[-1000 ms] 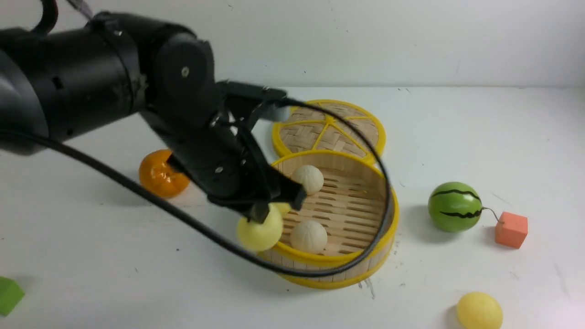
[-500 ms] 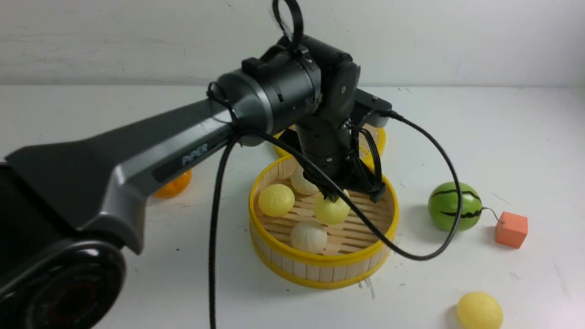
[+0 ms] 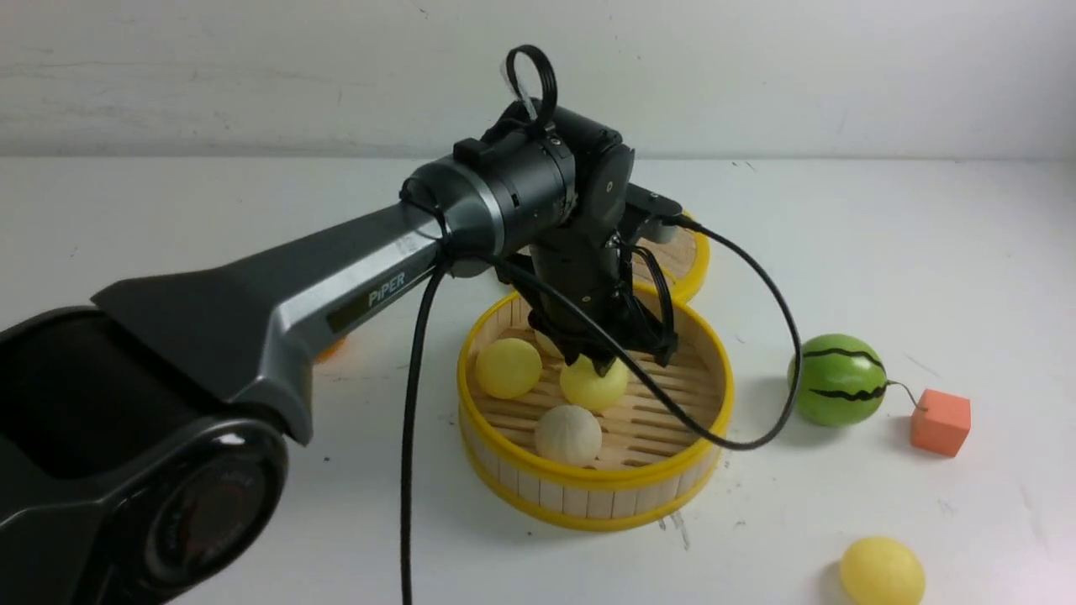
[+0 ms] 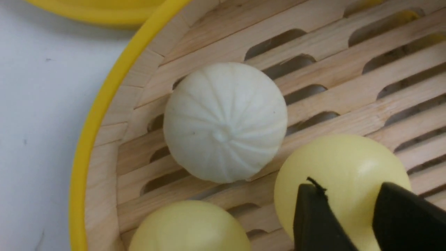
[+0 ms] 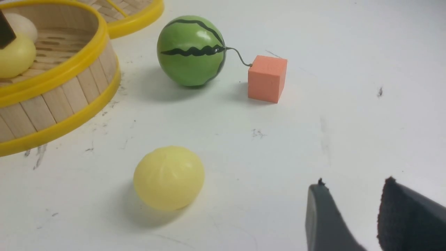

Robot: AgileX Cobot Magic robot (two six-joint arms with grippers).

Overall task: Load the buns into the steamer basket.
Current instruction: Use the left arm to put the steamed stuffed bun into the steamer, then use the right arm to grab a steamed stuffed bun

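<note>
The steamer basket (image 3: 588, 512) stands mid-table with several buns on its slatted floor: a pale yellow bun (image 3: 508, 367) at the left, a second yellow bun (image 3: 593, 384) in the middle, and a pleated white bun (image 3: 568, 435) at the front. Another white bun (image 4: 224, 122) lies at the back of the basket. My left gripper (image 3: 635, 360) hangs inside the basket, open, its fingers (image 4: 313, 216) just over the middle yellow bun (image 4: 343, 167), which rests on the floor. A last yellow bun (image 5: 169, 177) lies on the table near my open, empty right gripper (image 5: 355, 183).
The woven lid (image 3: 685, 252) lies behind the basket. A green watermelon ball (image 3: 838, 380) and an orange cube (image 3: 940, 422) sit to the right. An orange fruit (image 3: 332, 349) peeks out from behind the left arm. The left arm's cable loops over the basket's right side.
My left arm carried a yellow bun from the basket's left rim to its middle, lowered it onto the floor, and its jaws spread apart. The right side has not moved.
</note>
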